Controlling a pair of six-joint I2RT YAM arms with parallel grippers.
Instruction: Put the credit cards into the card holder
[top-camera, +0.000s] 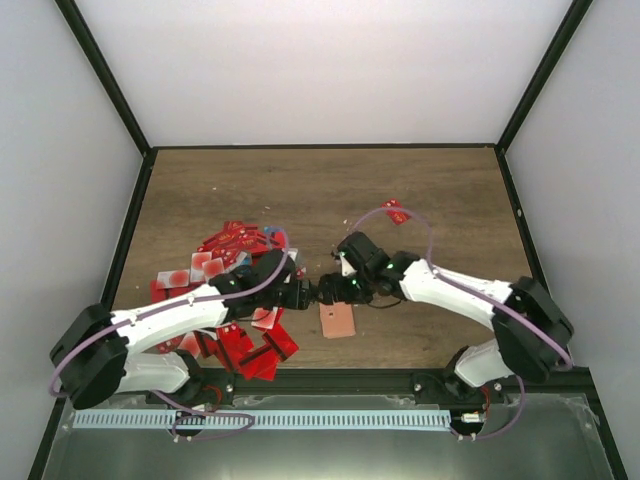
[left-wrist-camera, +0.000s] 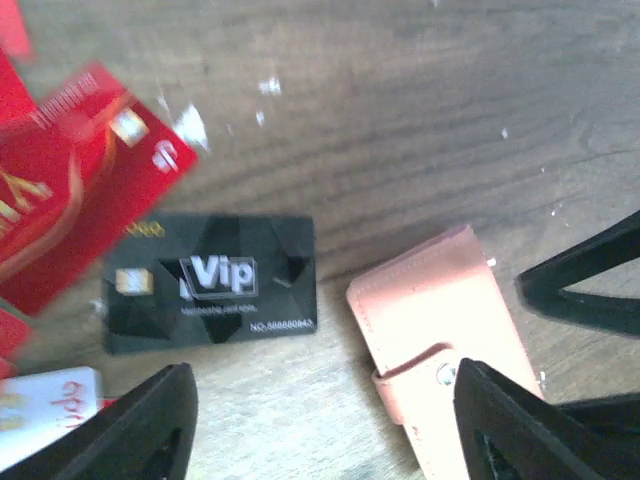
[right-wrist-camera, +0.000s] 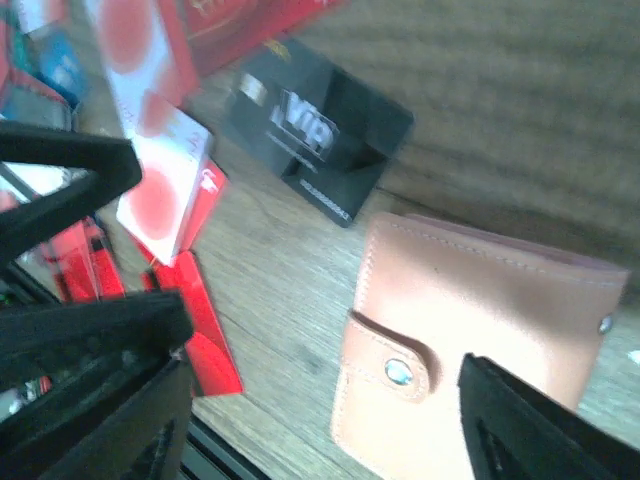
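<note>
The card holder (top-camera: 338, 321) is a flat salmon wallet lying on the table with its snap strap across it. It shows closed in the left wrist view (left-wrist-camera: 430, 315) and the right wrist view (right-wrist-camera: 470, 320). A black VIP credit card (left-wrist-camera: 212, 283) (right-wrist-camera: 320, 128) lies flat just beside it. Red credit cards (top-camera: 232, 245) are heaped to the left. My left gripper (top-camera: 304, 294) (left-wrist-camera: 325, 435) and right gripper (top-camera: 332, 291) (right-wrist-camera: 320, 430) face each other tip to tip just above the holder. Both are open with nothing between their fingers.
More red and pink-white cards (top-camera: 255, 350) (right-wrist-camera: 160, 190) are strewn near the front left edge. One red card (top-camera: 396, 212) lies alone further back. Black frame posts and white walls enclose the wooden table (top-camera: 450, 200).
</note>
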